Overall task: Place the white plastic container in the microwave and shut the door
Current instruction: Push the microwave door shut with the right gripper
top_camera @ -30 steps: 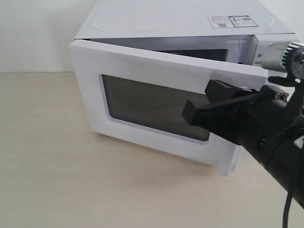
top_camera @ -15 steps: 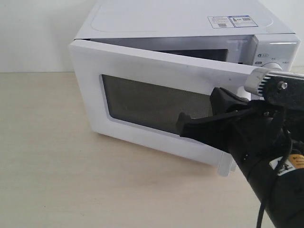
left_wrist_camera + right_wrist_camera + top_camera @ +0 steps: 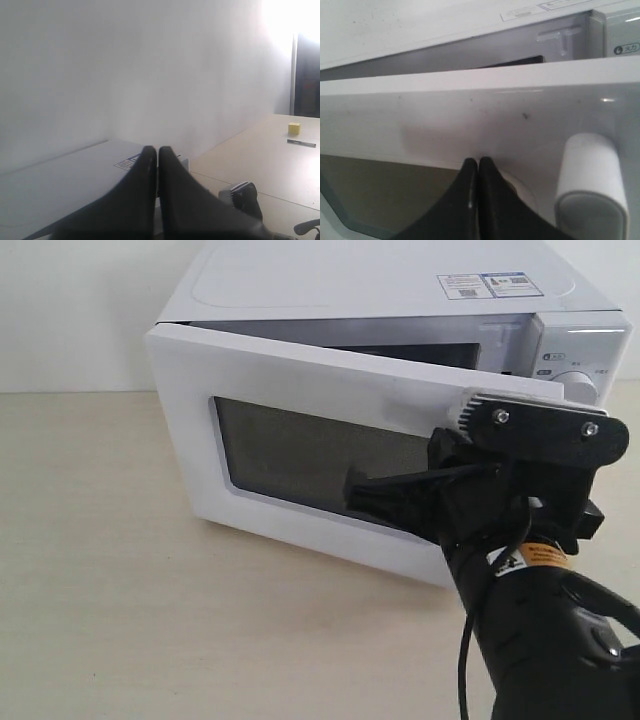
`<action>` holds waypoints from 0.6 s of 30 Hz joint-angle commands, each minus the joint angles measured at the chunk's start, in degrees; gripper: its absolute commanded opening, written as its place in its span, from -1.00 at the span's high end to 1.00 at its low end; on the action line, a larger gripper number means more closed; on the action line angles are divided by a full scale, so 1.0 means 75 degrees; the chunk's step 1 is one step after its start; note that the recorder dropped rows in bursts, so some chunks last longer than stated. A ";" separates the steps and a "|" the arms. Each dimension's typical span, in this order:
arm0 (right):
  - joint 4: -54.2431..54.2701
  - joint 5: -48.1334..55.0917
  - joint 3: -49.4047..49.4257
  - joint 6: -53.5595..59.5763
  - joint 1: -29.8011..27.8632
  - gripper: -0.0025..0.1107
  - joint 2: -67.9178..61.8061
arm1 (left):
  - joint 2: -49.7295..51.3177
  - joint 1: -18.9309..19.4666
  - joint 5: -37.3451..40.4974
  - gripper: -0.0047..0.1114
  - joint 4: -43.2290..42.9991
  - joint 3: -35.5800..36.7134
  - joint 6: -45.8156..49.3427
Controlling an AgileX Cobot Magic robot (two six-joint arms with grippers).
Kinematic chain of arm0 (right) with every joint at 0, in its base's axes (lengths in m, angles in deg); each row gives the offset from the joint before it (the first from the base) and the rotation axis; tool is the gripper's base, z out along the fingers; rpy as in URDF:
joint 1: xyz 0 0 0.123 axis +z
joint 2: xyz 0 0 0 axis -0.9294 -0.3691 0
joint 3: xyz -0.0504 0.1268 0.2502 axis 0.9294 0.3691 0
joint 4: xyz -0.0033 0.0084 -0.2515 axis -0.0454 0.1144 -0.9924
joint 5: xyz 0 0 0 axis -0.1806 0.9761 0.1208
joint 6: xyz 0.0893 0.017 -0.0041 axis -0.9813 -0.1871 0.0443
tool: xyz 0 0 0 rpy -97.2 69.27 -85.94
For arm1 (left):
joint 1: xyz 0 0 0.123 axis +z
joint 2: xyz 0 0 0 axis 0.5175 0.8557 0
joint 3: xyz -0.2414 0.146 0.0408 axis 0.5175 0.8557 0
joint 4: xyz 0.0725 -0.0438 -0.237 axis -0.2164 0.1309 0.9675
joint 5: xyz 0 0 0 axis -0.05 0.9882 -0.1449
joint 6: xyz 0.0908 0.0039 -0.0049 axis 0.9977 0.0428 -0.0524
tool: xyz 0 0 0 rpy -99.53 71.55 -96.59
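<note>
Microwave [image 3: 380, 280] is standing at the rear edge of the bench [image 3: 100, 590], by the wall. Its long axis is running along that edge and its front is facing the near edge. I am seeing the door [image 3: 300, 375] hanging partly open, hinged on the left, with its handle [image 3: 592, 170] side swung out toward the near edge. Right gripper [image 3: 358, 492] is pressing its fingers together on nothing, tips at the door's face by the dark window [image 3: 290, 455]; whether they are touching it, I cannot tell. Left gripper [image 3: 157, 150] is also clenched and empty, held up high off to the side of the microwave. The door is hiding most of the cavity, so I cannot tell what is lying inside. The stickers [image 3: 490, 285] on top are too small for reading, and the arm is partly covering one dial [image 3: 580, 385].
</note>
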 commanded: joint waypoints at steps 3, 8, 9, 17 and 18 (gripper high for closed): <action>-0.0349 -0.0082 -0.0214 0.0055 -0.0513 0.96 -0.0150 | -0.0052 -0.0061 -0.0031 0.85 0.0055 0.0045 -0.0049; -0.0558 -0.0082 -0.0214 -0.0090 -0.0915 0.96 -0.0150 | -0.0052 -0.0061 -0.0031 0.85 0.0055 0.0045 -0.0049; -0.0645 -0.0082 -0.0214 -0.0106 -0.0979 0.96 -0.0150 | -0.0052 -0.0061 -0.0031 0.85 0.0055 0.0045 -0.0049; -0.0925 -0.0082 -0.0214 -0.0259 -0.1449 0.96 -0.0150 | -0.0052 -0.0061 -0.0031 0.85 0.0055 0.0045 -0.0049; -0.0940 -0.0082 -0.0235 -0.0273 -0.1527 0.96 -0.0150 | -0.0052 -0.0061 -0.0031 0.85 0.0055 0.0045 -0.0049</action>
